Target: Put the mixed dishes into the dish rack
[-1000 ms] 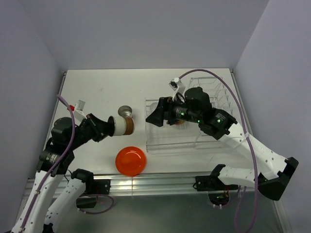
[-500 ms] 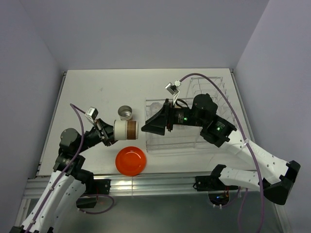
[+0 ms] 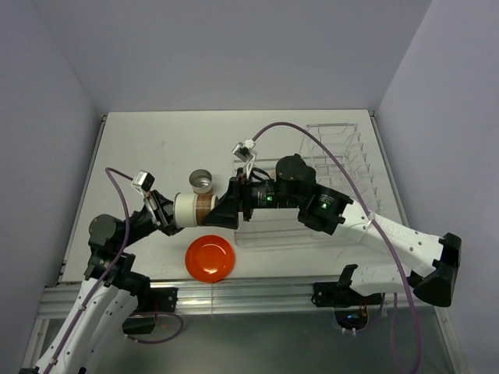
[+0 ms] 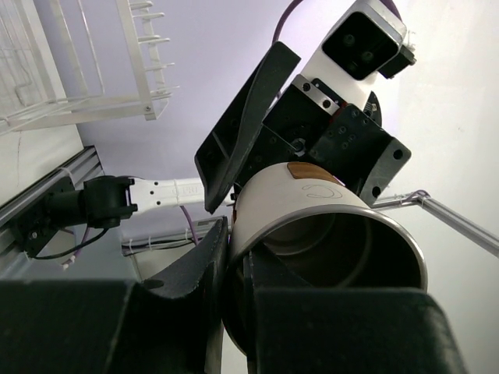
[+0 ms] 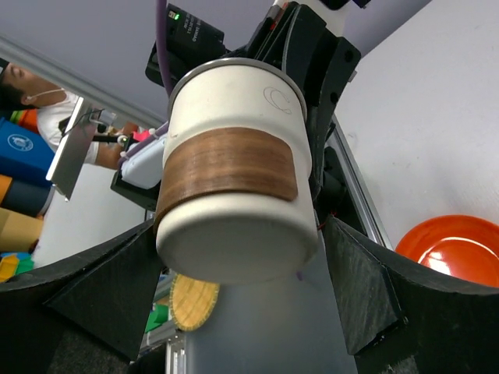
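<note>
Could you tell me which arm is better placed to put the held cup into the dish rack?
Right: the right gripper, open, flanks the cup pinched by the left gripper, and the dish rack lies on its side.

The brown-banded cup point(image 3: 195, 209) is filling the gap between the right pincer's point(image 3: 221, 212) spread fingers, while a standing cup point(image 3: 202, 181) just behind and the orange-red plate point(image 3: 210, 258) in front are hemming them in, the surface's point(image 3: 156, 140) far-left stretch offering passage.
</note>
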`<state>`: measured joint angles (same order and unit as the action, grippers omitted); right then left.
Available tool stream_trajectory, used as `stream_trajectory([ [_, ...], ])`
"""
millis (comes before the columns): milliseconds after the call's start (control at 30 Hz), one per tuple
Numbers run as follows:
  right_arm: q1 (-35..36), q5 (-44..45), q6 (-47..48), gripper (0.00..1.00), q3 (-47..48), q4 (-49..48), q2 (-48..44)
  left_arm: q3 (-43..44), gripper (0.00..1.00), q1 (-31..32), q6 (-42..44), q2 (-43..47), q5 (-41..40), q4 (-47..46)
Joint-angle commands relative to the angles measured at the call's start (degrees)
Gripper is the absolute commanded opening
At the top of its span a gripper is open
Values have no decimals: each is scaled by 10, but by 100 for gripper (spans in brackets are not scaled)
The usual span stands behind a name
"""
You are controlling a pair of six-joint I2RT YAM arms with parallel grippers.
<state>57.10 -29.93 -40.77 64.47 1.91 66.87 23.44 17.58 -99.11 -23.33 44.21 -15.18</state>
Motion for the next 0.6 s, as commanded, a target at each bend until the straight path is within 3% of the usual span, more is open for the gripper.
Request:
stream_trajectory([
  [0, 20, 34, 18, 88, 37, -14, 11, 10, 0, 1, -6, 8, 4, -28],
  [233, 33, 51, 17, 87, 58, -16, 27, 11, 0, 1, -8, 10, 0, -27],
  [367, 34, 49, 10, 81, 63, -38, 38, 11, 0, 1, -10, 14, 4, -26],
  [467, 34, 35, 6, 63, 65, -50, 46, 5, 0, 1, -18, 14, 5, -34],
  [500, 35, 37, 4, 39, 65, -51, 47, 3, 0, 1, -20, 14, 6, -39],
  [567, 35, 45, 3, 7, 60, -52, 43, -1, 11, 1, -18, 11, 11, -43],
])
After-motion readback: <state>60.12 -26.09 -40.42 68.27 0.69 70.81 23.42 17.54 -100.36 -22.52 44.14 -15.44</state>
